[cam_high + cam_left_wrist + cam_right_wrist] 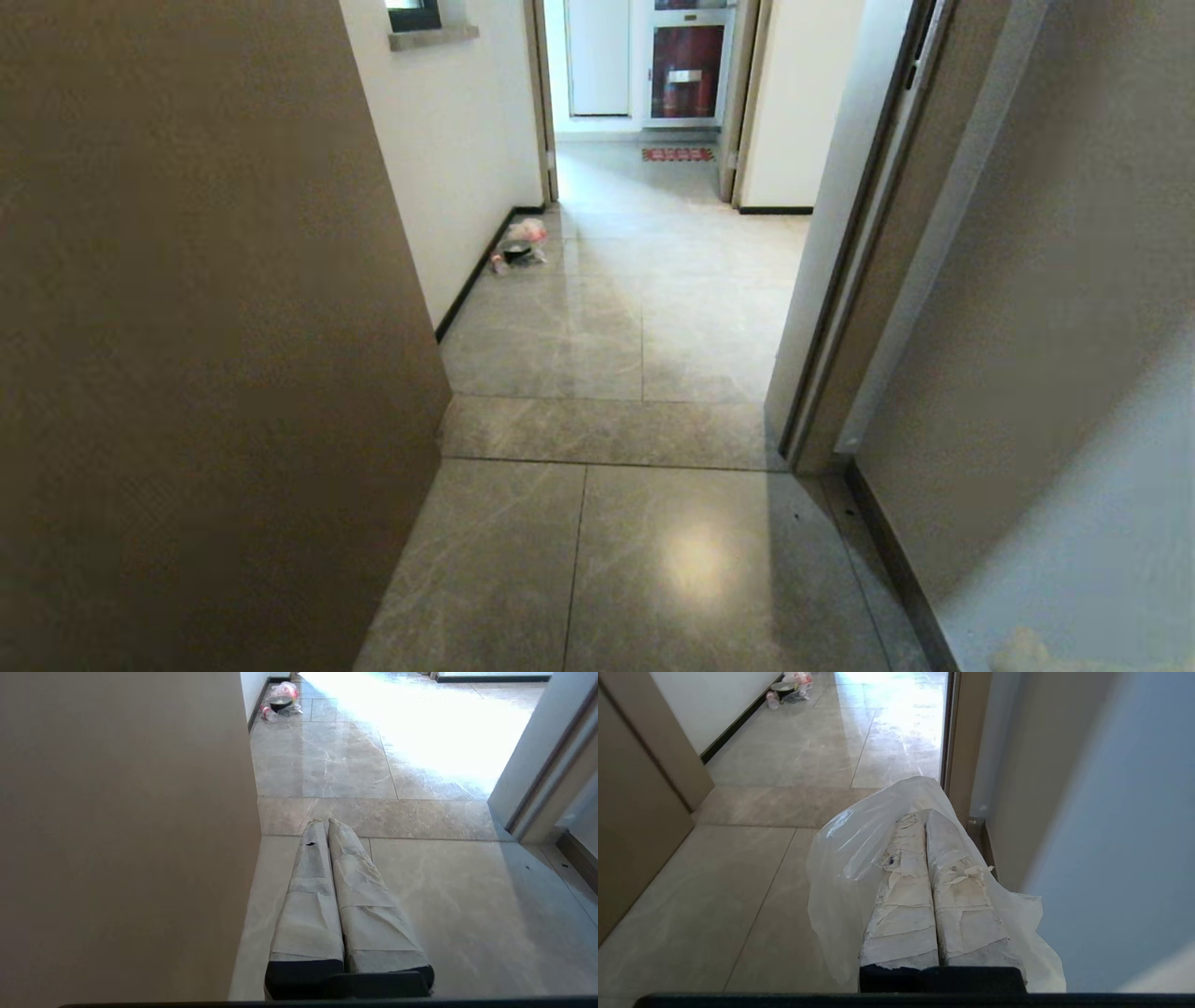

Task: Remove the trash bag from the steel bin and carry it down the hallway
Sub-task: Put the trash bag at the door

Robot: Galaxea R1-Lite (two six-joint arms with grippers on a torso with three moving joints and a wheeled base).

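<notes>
On our left a plain brown panel (187, 327) fills the head view, with a white wall (448, 159) and its dark baseboard running on beyond it. Against that baseboard, far down the hallway (635, 308), sits a small dark bowl with a pinkish-red bag (530, 229) bunched behind it and a small bottle (268, 714) lying beside it on the glossy grey tiles. Our left gripper (325, 822) hangs just beside the brown panel, its paper-wrapped fingers (310, 891) pressed together with nothing between them. Further right, our right gripper (923, 814) is level over the floor with its taped fingers (962, 905) together; the thin white trash bag (845, 858) drapes over and around them, so we take it as clamped, though the pinch point itself is hidden under the plastic. At the far right stand a brown door frame (868, 233) and a pale wall (1074, 327), close beside the bag.
</notes>
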